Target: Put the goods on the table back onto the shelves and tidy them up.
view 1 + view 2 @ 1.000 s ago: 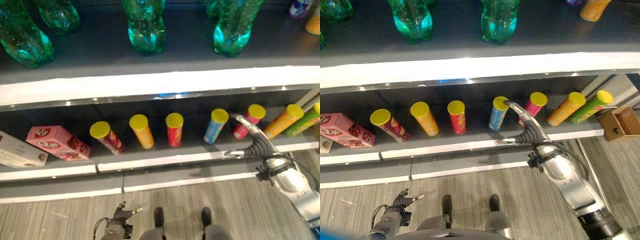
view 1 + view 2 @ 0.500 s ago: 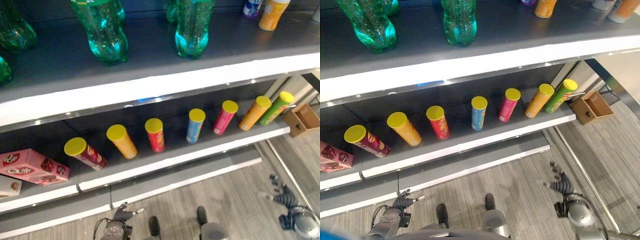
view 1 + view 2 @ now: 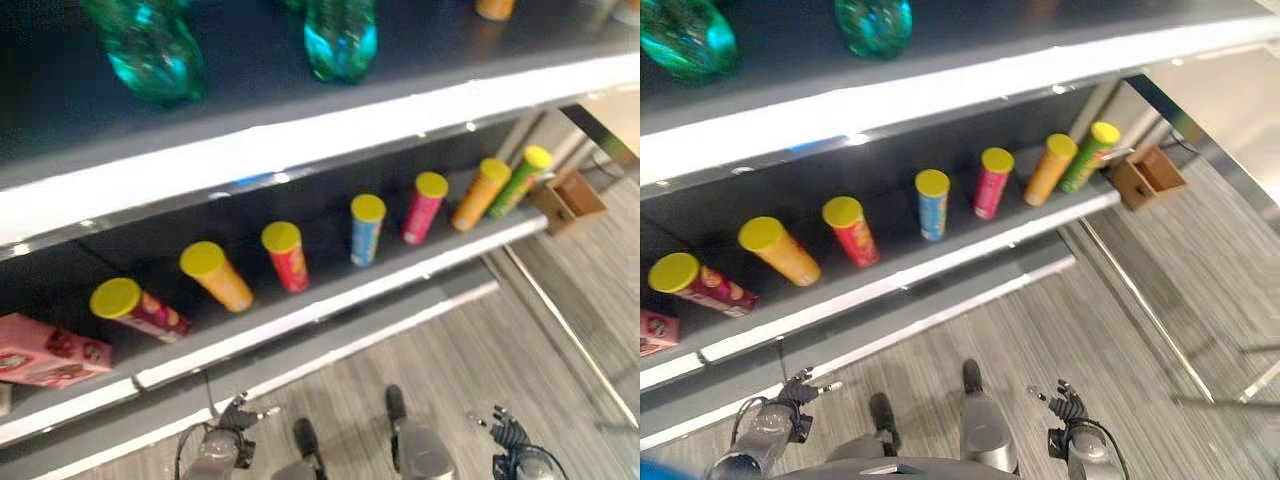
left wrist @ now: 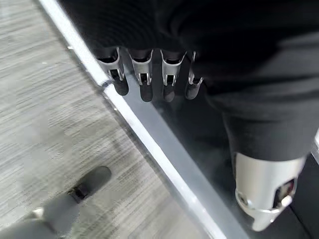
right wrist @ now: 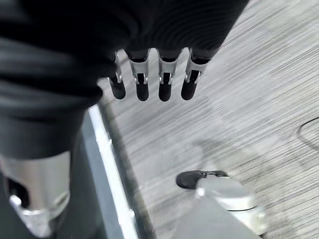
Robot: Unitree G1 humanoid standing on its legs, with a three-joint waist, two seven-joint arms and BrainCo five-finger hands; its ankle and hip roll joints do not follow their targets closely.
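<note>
Yellow-lidded chip cans (image 3: pixel 367 229) stand lids-up on lower shelf (image 3: pixel 330 305), both hands' fingers (image 5: pixel 142 79) relaxed, empty.

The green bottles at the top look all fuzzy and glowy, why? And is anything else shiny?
In the left eye view the green bottles are smeared by blur and glow where light passes through them. In the right eye view the shelf's white front edge glares bright, while the lower shelf behind the cans sits in dark shadow.
</note>
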